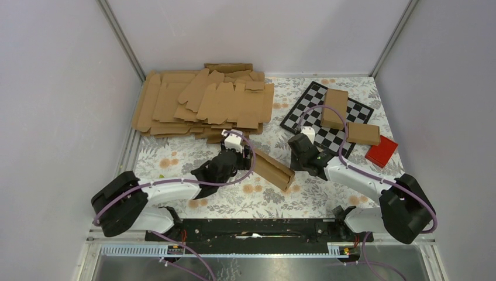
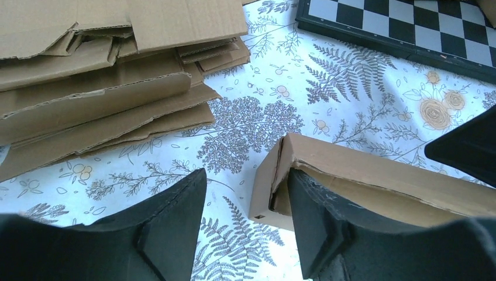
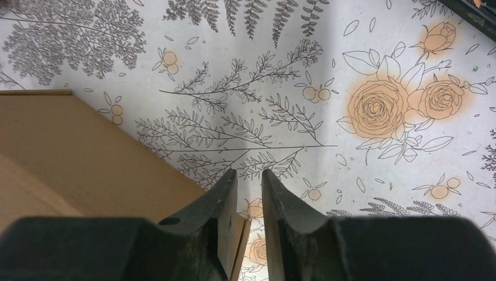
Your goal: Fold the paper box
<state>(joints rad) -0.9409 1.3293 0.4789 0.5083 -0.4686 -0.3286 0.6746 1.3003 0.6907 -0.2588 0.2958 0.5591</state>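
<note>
One paper box [image 1: 273,168] lies on the floral table between two grippers; left gripper [image 2: 245,178] spread open, one finger at the box's end; right gripper [image 3: 248,174] nearly closed, empty; behind: two folded cartons [image 1: 334,108], one chessboard [image 1: 301,111], one red block [image 1: 381,151], one heap of flat blanks [image 1: 205,102].

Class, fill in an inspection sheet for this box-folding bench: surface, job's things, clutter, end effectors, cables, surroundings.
Surface: floral tablecloth, lying flat.
Job's things: paper box, partly folded, lying mid-table between the arms; its end flap looks ajar in the left wrist view.
Clutter: stack of flat blanks at the back left; chessboard at the back right carrying two folded boxes; red block beside it.
End effectors: left end effector open at the box's end; right end effector narrowly open, nothing between its fingers, beside the box.
Cables: purple cables along both arms, one looping over the chessboard.
Surroundings: pale walls; metal corner rails; dark, metal-railed robot base at the front.
</note>
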